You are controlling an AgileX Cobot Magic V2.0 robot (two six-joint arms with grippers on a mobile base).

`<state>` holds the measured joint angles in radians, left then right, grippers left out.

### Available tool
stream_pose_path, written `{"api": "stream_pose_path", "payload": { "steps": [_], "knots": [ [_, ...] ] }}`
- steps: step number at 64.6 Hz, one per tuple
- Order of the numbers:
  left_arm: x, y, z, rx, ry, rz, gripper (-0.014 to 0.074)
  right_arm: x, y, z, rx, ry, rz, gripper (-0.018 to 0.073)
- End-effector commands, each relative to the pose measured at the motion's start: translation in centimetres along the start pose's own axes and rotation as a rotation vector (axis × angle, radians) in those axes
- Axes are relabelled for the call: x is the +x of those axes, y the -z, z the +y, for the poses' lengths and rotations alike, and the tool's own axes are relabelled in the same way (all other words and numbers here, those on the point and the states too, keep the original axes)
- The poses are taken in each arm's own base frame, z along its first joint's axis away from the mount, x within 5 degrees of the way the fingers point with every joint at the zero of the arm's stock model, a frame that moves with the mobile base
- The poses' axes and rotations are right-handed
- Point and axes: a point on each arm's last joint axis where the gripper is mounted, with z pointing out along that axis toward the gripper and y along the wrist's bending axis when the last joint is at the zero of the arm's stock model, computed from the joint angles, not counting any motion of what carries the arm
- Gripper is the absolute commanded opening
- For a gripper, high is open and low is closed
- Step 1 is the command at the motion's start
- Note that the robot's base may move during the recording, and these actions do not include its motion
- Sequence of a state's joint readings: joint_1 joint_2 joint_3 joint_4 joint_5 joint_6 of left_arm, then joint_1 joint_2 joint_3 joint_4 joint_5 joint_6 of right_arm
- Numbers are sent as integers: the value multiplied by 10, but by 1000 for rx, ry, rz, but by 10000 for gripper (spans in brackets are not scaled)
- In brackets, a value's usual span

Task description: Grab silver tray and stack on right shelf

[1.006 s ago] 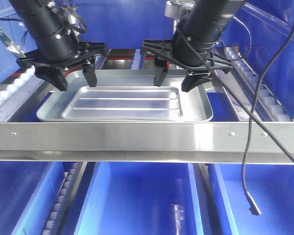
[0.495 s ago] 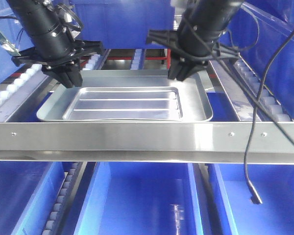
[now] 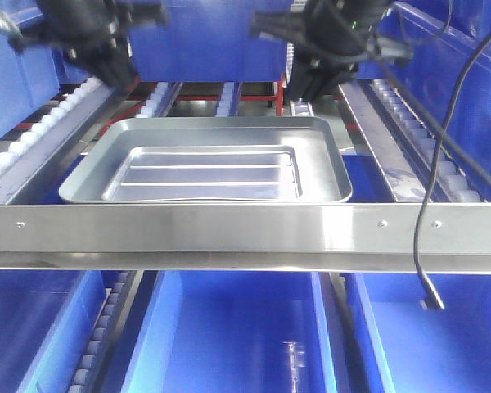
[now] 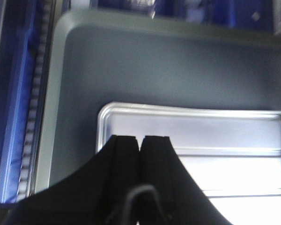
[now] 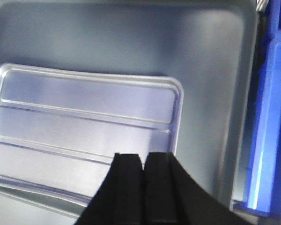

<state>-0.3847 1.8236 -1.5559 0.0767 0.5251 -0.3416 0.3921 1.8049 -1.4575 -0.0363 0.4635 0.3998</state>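
The silver tray (image 3: 209, 172), with two long ridges, lies inside a larger grey tray (image 3: 331, 160) on the middle shelf, just behind its shiny front rail (image 3: 245, 229). Both arms hang above the trays' far edge, clear of them. My left gripper (image 3: 117, 72) is shut and empty at the back left. My right gripper (image 3: 303, 86) is shut and empty at the back right. From the left wrist, my left gripper (image 4: 140, 137) hovers over the silver tray's (image 4: 201, 136) corner. The right wrist view shows my right gripper (image 5: 143, 154) over the silver tray's (image 5: 84, 117) right end.
Lanes of small white rollers (image 3: 33, 135) run along both sides, the right lane (image 3: 430, 151) next to a blue bin (image 5: 271, 117). Large blue bins (image 3: 237, 336) sit below the rail. A black cable (image 3: 430, 295) dangles at the right in front of the rail.
Both grippers went from open near the tray's far edge to shut, then rose up and back away from it. The trays stay in place.
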Motion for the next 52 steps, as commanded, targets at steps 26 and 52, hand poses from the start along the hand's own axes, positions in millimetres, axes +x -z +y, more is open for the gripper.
{"api": "stream_pose_path", "payload": {
  "steps": [26, 52],
  "knots": [
    [64, 127, 11, 205, -121, -536, -89, 49, 112, -15, -151, 320, -464, 49],
    [162, 200, 36, 256, -320, -721, -89, 149, 196, -51, -215, 376, -621, 49]
  ]
}}
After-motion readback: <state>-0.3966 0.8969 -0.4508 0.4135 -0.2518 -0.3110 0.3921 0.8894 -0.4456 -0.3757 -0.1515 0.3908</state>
